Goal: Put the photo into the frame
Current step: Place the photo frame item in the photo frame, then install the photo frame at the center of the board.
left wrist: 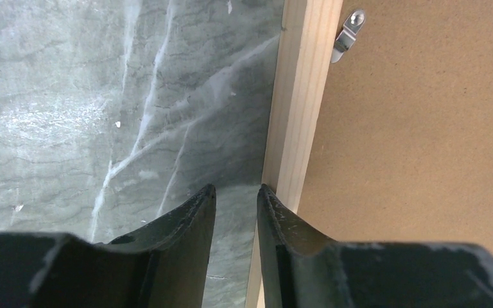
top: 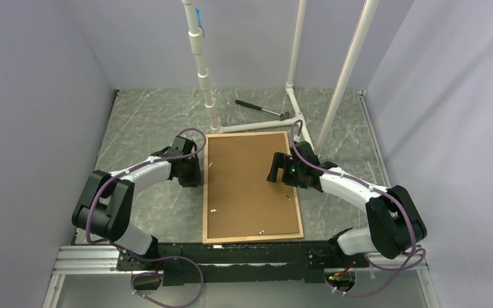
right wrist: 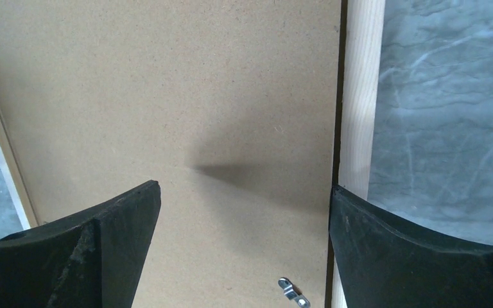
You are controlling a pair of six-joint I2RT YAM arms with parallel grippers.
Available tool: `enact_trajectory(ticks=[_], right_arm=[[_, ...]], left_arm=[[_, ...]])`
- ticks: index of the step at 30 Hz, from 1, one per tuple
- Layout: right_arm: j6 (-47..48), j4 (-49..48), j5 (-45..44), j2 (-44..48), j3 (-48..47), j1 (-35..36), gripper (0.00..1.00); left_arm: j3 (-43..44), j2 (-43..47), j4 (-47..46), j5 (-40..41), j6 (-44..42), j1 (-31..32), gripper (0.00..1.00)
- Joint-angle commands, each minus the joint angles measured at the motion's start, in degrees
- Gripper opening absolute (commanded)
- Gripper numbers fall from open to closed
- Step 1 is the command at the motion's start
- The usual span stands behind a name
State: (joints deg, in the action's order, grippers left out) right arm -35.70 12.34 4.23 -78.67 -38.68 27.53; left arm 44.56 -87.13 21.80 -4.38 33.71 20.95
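Observation:
The light-wood frame (top: 205,192) lies flat on the marble table with the brown backing board (top: 247,192) filling it. The photo is not visible. My left gripper (top: 189,172) sits low at the frame's left outer edge. In the left wrist view it (left wrist: 236,190) is narrowly open and empty, with its right fingertip at the wooden rail (left wrist: 298,96). My right gripper (top: 276,168) hovers over the board's right side. In the right wrist view it (right wrist: 244,189) is wide open and empty above the board (right wrist: 167,96), with its right finger over the rail (right wrist: 361,96).
Small metal turn clips sit on the backing board. A hammer (top: 261,110) lies behind the frame. White PVC pipes (top: 203,64) (top: 346,70) rise at the back, and a floor pipe (top: 257,126) runs along the frame's far edge. Grey walls enclose the table.

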Motion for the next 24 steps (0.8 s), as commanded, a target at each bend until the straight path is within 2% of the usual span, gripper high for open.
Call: enact_trajectory(ticks=[1,10,16,24], right_arm=[[2.5,3.1,-6.2,3.9,-2.4,0.1,1.0],[3.5,6.3,-7.2,7.0,-4.2,0.1,1.0],[3.4,7.0,-6.9,7.9,-3.9,0.0,1.0],[2.5,5.2,-1.3,8.6,0.7,-4.5,1.0]], left_arm=[[-1.9,-1.3,3.8,3.6,-0.1,0.6,0.39],[-2.1,1.4,4.8,4.2,0.9,0.6,0.52],[-2.2,3.2,5.5,4.2,0.9,0.6,0.57],[-3.8,6.1,2.2,0.2,2.0,0.3,0.64]])
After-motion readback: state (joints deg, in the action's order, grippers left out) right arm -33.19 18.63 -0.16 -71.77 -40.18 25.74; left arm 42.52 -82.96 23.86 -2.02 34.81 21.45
